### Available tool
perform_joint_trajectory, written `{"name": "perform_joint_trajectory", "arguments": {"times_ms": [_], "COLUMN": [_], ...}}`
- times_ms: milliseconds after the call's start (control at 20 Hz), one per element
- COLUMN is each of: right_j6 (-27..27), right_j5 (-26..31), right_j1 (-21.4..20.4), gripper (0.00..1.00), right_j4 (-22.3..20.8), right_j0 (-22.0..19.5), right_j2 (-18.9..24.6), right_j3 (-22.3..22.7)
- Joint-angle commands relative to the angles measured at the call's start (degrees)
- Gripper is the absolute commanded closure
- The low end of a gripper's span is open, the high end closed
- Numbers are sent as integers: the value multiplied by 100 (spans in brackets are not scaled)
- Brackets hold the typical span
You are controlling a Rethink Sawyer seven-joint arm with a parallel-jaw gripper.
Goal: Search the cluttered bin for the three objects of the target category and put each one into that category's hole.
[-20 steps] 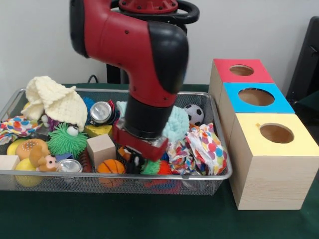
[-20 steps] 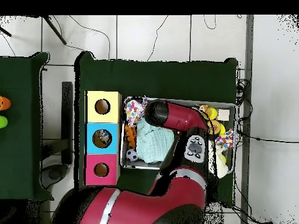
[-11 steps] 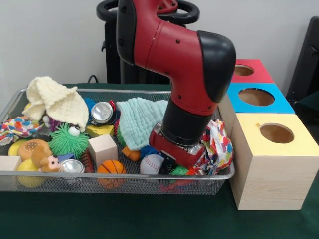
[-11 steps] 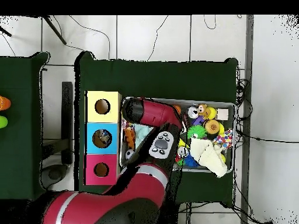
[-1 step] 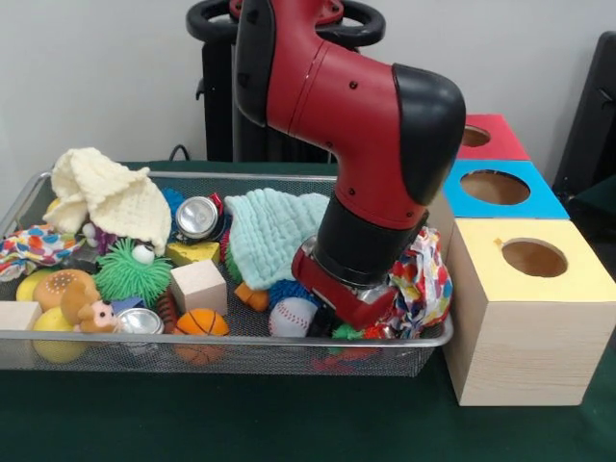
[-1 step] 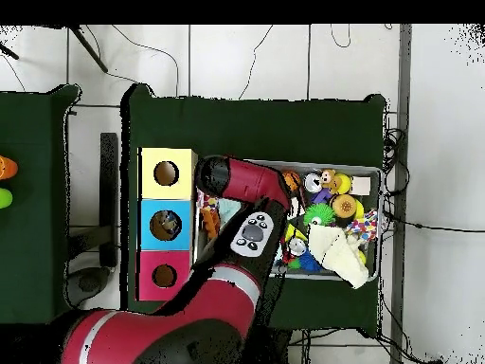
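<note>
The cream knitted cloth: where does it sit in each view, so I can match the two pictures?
Front view: the cream knitted cloth lies heaped in the wire bin's far left corner.
Overhead view: the cream knitted cloth lies at the bin's lower right.
Shared landmark: the green spiky ball lies next to it in both views.

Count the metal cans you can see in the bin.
2. One can lies beside the cream cloth; another can sits at the front rim by the monkey toy. Clutter may hide more.

The bin (image 5: pixel 29 197) is packed full of toys. The big red arm (image 5: pixel 371 144) blocks its end beside the yellow box (image 5: pixel 525 322). The box holes are open on top.
</note>
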Motion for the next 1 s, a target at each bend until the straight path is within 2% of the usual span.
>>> {"name": "perform_joint_trajectory", "arguments": {"times_ms": [50,150,250,350,500,600,800,900,1000], "right_j6": [-877,-1238,-1475,-1866,-2517,-2717,-2634,-2510,-2223], "right_j5": [-1094,-1440,-1523,-1187,-460,-63,270,279,192], "right_j1": [-1458,-1975,-2281,-2456,-2442,-2337,-1920,-1685,-1534], "gripper": [100,100,100,100,100,100,100,100,100], "right_j4": [-523,-1198,-1830,-2304,-2954,-3294,-3787,-3928,-4012], "right_j0": [-1403,-1803,-2082,-2520,-3104,-3340,-3378,-3366,-3243], "right_j2": [2243,2339,2367,2604,2957,3094,3135,3229,3216], "right_j3": [3040,3720,4026,4101,3743,3348,2361,2006,1838]}}
